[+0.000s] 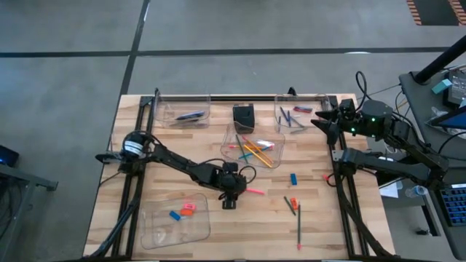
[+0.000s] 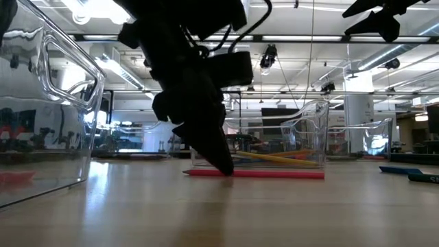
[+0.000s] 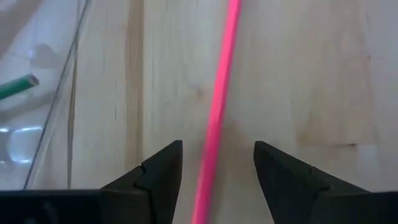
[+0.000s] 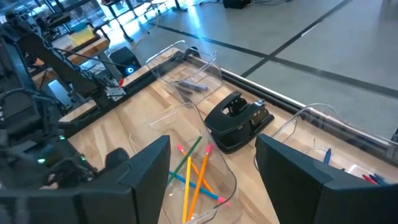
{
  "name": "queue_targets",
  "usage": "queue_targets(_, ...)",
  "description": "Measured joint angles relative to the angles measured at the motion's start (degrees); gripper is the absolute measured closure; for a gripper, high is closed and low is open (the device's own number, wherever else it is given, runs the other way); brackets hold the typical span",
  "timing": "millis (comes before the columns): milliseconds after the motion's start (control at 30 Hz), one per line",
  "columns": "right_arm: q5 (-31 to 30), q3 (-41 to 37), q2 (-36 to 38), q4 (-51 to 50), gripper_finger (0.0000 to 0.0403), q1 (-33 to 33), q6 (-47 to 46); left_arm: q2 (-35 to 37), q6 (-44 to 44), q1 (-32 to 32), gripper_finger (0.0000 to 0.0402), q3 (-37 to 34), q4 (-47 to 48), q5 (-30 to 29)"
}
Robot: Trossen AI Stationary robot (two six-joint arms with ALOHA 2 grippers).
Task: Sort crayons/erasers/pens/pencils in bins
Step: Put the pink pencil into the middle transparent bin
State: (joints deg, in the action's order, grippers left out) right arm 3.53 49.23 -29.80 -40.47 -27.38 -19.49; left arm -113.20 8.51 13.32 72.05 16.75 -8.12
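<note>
Your left gripper (image 3: pixel 217 165) is down at the wooden table (image 3: pixel 311 74), jaws apart, with the long thin pink pencil (image 3: pixel 217 112) lying between them, ungripped. Your right gripper (image 4: pixel 211 168) waits raised near the table's far right corner, jaws apart and empty.

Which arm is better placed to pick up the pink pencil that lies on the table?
The left. The left gripper is down at the table with its open fingers on either side of the pink pencil. The right gripper is raised at the table's far right edge, away from it.
</note>
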Motion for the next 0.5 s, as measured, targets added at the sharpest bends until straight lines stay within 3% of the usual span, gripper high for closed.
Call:
queue_targets(200,0.00,0.00,0.00,0.00,0.0179,0.00,0.00,1.45,4.56,3.06,0.0217,1.18,-0.17,-7.83)
queue_targets(500,0.00,0.00,0.00,0.00,0.0179,0.00,0.00,0.58,22.08,5.23,0.0217,0.37,-0.05,-15.41)
